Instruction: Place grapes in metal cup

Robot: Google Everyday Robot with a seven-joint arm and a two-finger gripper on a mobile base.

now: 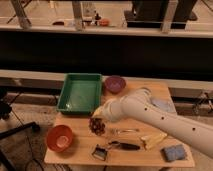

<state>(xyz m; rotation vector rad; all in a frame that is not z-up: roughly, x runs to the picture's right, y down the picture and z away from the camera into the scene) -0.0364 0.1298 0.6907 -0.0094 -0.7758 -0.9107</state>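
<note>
The grapes (pixel 96 126), a small dark red-purple knobbly bunch, hang from my shut gripper, well above the wooden table (pixel 75 155), left of its centre. My gripper (pixel 99 116) is at the end of the white arm that reaches in from the right. It sits directly over the top of the grapes and hides their upper part. The metal cup (pixel 100 152), small and shiny, is near the table's front edge, below the grapes and a short way from them.
A green tray (pixel 80 93) is at the back left, with a purple bowl (pixel 115 84) to its right. An orange bowl (pixel 60 138) is at the front left. A black-handled tool (pixel 124 146), a silver utensil (pixel 125 131), a yellow item (pixel 153 140) and a blue-grey sponge (pixel 173 152) lie to the right of the cup.
</note>
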